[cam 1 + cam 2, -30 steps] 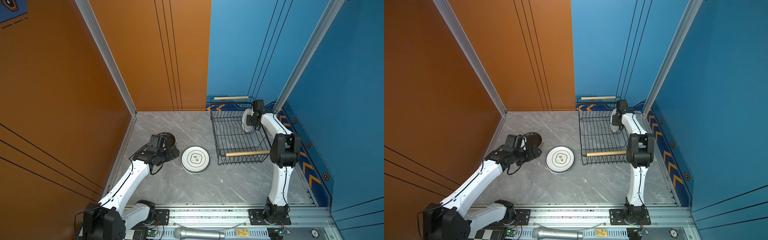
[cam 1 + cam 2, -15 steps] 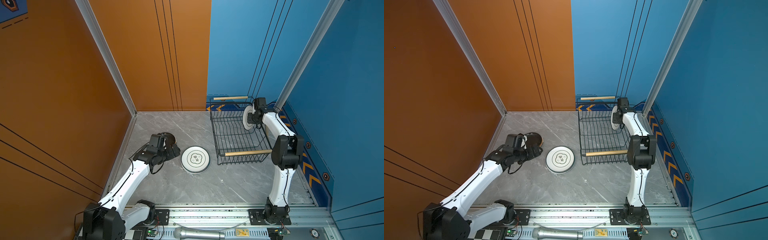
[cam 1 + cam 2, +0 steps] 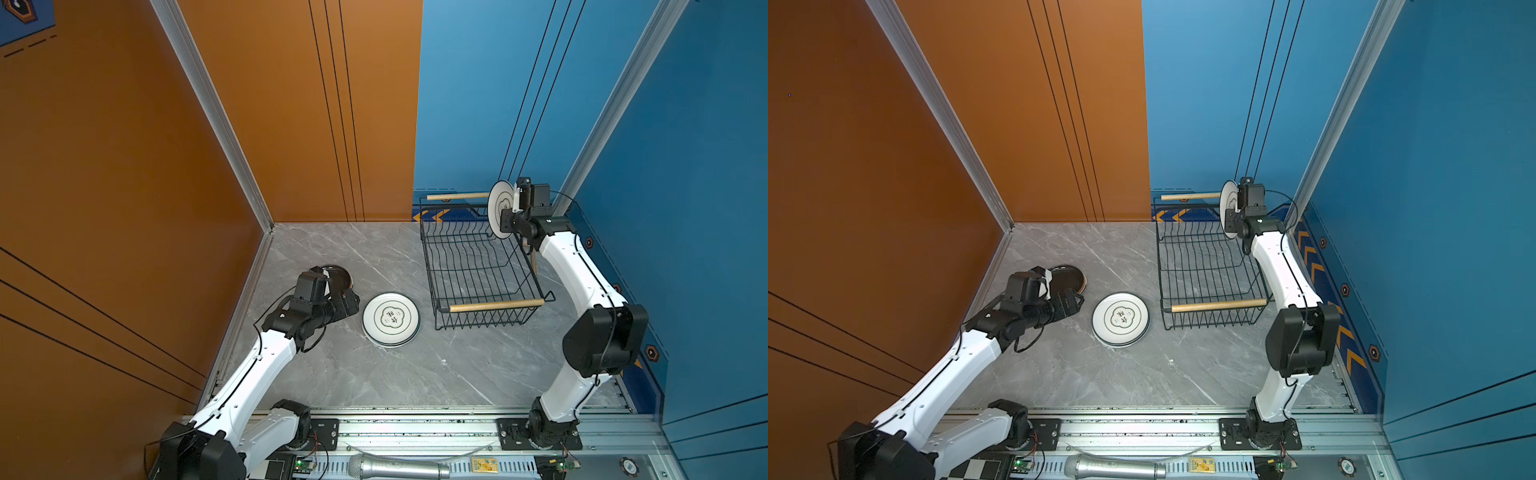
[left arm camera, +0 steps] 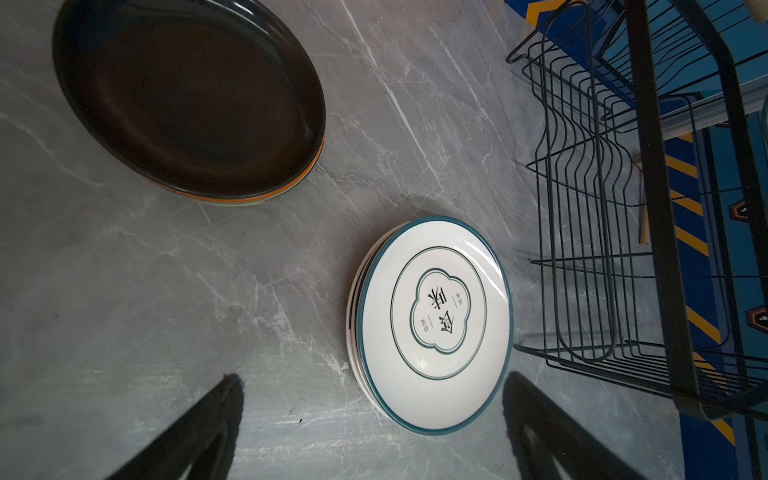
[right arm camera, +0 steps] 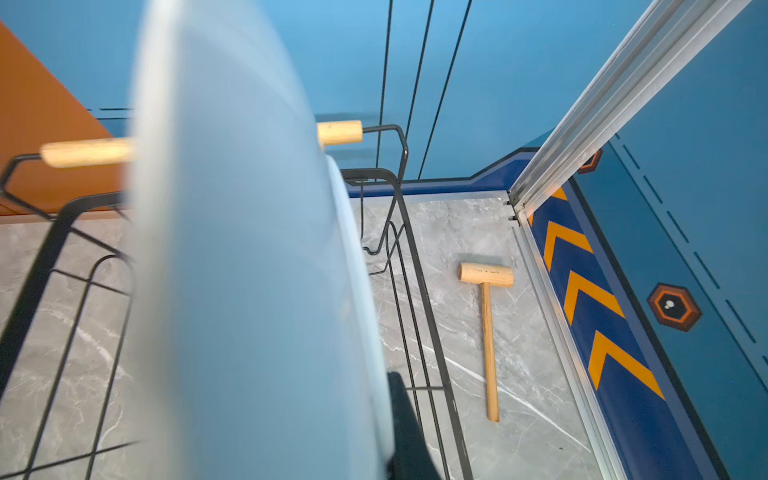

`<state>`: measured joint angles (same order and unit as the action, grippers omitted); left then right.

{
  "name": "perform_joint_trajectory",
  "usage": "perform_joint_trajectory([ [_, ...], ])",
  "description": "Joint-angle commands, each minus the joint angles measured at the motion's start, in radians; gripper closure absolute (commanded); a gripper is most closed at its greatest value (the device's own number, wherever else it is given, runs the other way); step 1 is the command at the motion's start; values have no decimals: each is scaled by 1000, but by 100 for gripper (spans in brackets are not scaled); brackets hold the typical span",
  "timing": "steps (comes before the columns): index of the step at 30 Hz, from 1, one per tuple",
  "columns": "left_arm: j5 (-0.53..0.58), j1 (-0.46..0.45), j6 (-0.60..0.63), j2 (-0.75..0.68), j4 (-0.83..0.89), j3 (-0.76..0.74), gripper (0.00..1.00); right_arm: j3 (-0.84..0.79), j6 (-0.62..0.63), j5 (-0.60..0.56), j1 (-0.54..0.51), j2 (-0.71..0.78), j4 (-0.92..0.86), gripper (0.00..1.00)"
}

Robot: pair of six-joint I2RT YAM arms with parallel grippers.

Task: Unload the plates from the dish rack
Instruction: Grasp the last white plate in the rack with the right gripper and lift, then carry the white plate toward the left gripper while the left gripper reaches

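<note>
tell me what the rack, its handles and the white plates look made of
Rack: thin bent rods, matte black, probably coated metal wire. Handles: pale, unpainted rods, seemingly bare wood. White plates: glossy with light glints and a printed centre, likely glazed ceramic.

Blurred white plate [image 5: 249,270] on edge close up, black wire dish rack [image 5: 420,282] behind, wooden mallet [image 5: 489,345] on marble [image 5: 453,224] alongside.

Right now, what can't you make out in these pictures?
Held white plate: right wrist view, blurred, too close; print unreadable.
Dark stack and white stack: left wrist view, top plates hide how many lie beneath.
Wooden mallet: both top views, mostly hidden by the right arm.
</note>
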<state>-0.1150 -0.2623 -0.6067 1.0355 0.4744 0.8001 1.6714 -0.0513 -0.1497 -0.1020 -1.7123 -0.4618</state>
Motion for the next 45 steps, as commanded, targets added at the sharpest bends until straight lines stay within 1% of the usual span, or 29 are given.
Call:
perform_joint_trajectory([
  [1, 15, 25, 9, -3, 4, -10, 2, -124, 28, -2, -48, 160, 274, 100],
  [5, -39, 36, 8, 50, 0, 10, 2, -288, -13, 31, -99, 300, 433, 100],
  [8, -56, 30, 10, 69, -15, 28, 2, -401, -91, 65, -131, 386, 513, 100],
  [14, -109, 16, -4, 49, -92, 47, 2, -563, -339, 188, -170, 503, 553, 100],
  [17, -137, 2, -11, 43, -132, 53, 2, -618, -496, 282, -177, 538, 549, 100],
  [19, -179, -8, -15, 43, -176, 52, 1, -639, -592, 353, -179, 548, 550, 100],
  [21, -217, -23, -23, 46, -218, 58, 0, -643, -679, 416, -189, 546, 537, 100],
  [24, -261, -42, -44, 52, -276, 63, 2, -615, -784, 499, -195, 517, 465, 100],
  [25, -266, -47, -51, 51, -318, 64, 2, -608, -812, 525, -196, 504, 451, 100],
  [28, -287, -60, -73, 62, -371, 72, 4, -595, -900, 620, -202, 458, 445, 100],
  [35, -355, -73, -150, 96, -522, 64, 7, -556, -961, 730, -288, 346, 482, 100],
  [41, -383, -72, -187, 137, -589, 65, 9, -536, -1040, 827, -344, 262, 581, 100],
  [45, -407, -68, -218, 167, -643, 65, 11, -536, -1081, 868, -374, 225, 642, 100],
])
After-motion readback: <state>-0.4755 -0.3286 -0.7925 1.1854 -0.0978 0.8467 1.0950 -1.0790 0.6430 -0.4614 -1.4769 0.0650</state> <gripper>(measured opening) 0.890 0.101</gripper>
